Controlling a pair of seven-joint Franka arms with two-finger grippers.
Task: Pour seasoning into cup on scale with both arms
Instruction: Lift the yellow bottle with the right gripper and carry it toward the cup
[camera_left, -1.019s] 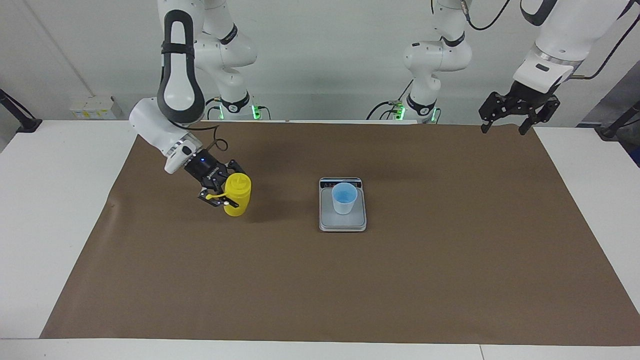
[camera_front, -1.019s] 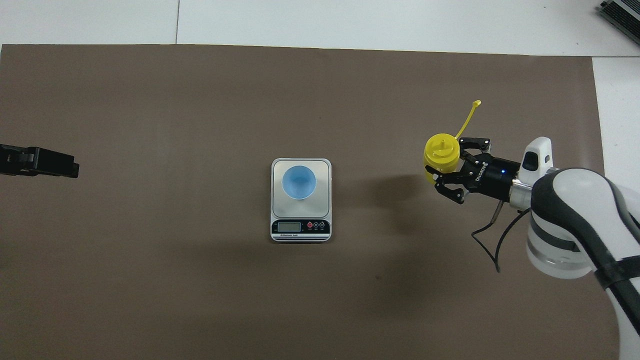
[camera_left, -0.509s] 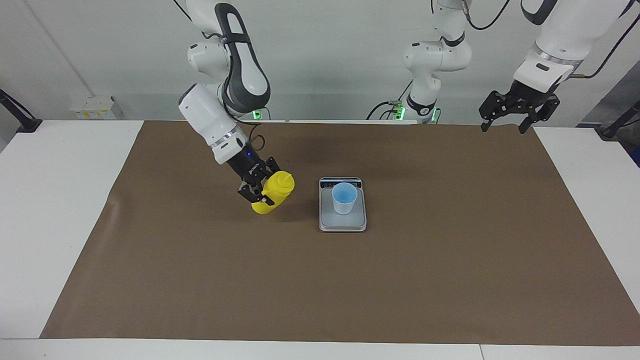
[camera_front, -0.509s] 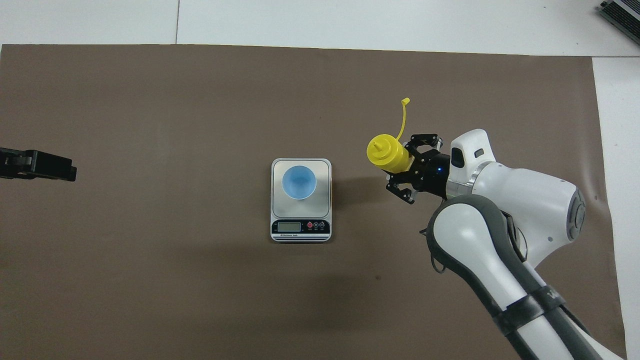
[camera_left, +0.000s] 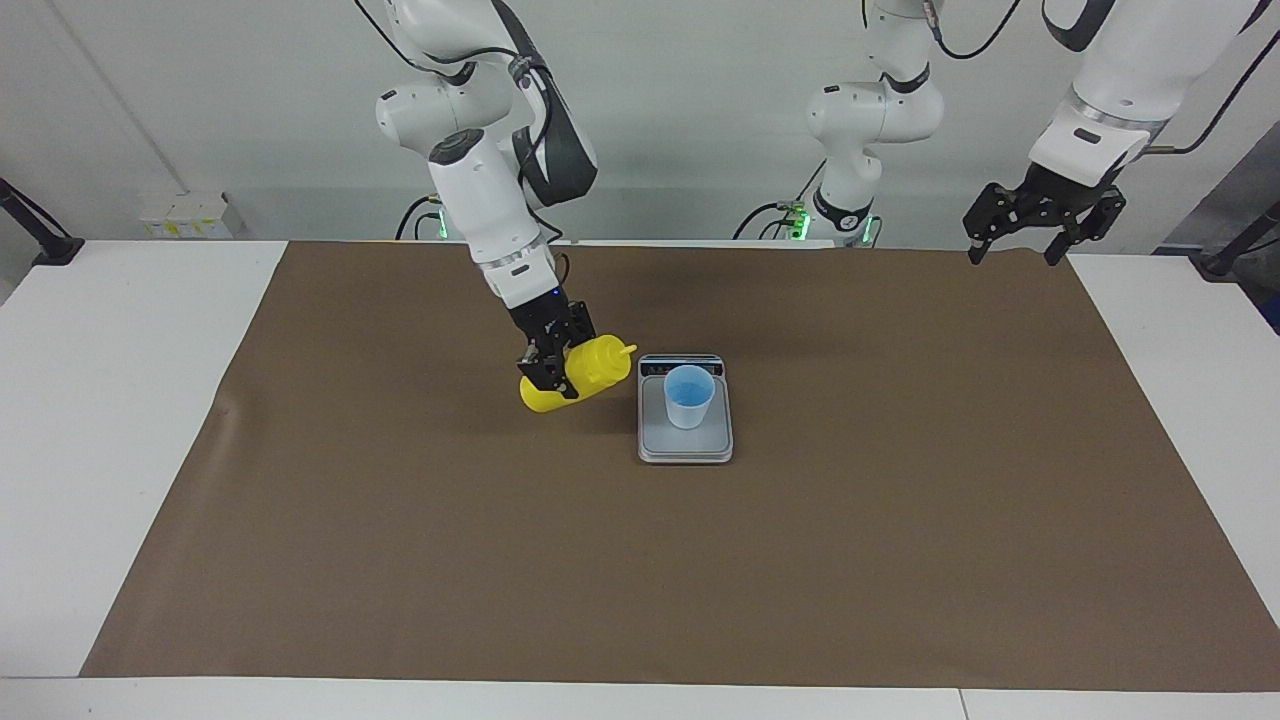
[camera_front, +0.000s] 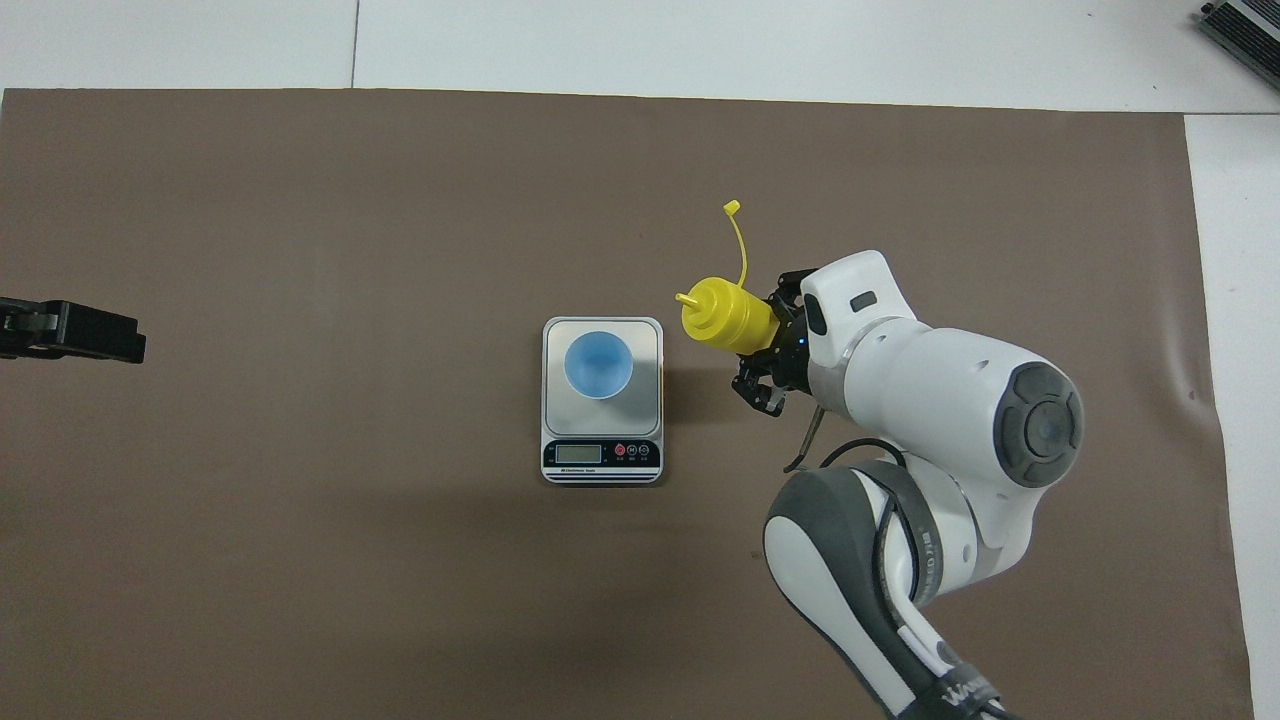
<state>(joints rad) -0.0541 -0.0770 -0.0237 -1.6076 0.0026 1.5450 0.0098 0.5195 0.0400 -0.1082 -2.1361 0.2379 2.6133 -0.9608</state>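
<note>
Right gripper (camera_left: 556, 368) clamps tilted bottle (camera_left: 580, 374), nozzle short of cup (camera_left: 689, 396) at frame centre: may spill onto scale (camera_left: 686, 447). Left gripper (camera_left: 1040, 218) open, waiting upper right.

No text on the scale (camera_front: 601, 462) can be read

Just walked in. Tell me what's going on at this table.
The right hand grips the yellow seasoning bottle and holds it tilted above the brown mat, nozzle aimed at the blue cup on the scale. The nozzle is not yet over the cup. The left hand waits open above the mat's side edge.
</note>
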